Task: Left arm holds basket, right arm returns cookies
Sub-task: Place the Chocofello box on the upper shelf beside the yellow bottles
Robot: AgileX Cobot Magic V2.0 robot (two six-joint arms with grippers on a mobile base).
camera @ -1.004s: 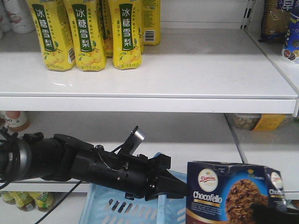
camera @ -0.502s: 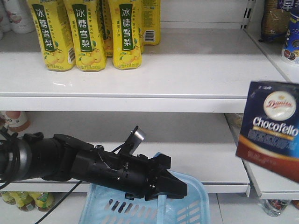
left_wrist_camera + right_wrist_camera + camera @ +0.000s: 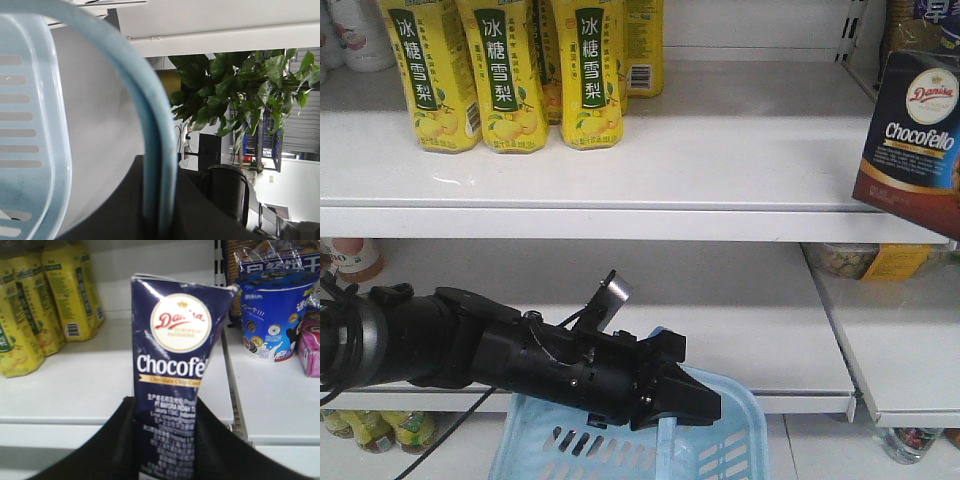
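The light blue basket (image 3: pixel 620 452) hangs at the bottom of the front view. My left gripper (image 3: pixel 682 398) is shut on its handle (image 3: pixel 156 150), which runs between the dark fingers (image 3: pixel 210 215) in the left wrist view. The cookies (image 3: pixel 914 135), a dark navy "Chocofello" box, are up in the air at the far right, level with the upper shelf (image 3: pixel 720 160) and slightly tilted. In the right wrist view my right gripper (image 3: pixel 167 445) is shut on the lower part of the cookies (image 3: pixel 175 365), a black finger (image 3: pixel 112 445) on each side. The right arm itself is out of the front view.
Yellow drink bottles (image 3: pixel 500 70) stand at the upper shelf's back left. A metal divider (image 3: pixel 234 400) separates the neighbouring bay, which holds a blue snack tub (image 3: pixel 270 315) and a pink pack (image 3: pixel 311 345). A lower shelf (image 3: pixel 740 330) lies behind the basket.
The cookies have gone from beside the basket at lower right up to upper-shelf height at the right edge. The left arm and basket have not moved.
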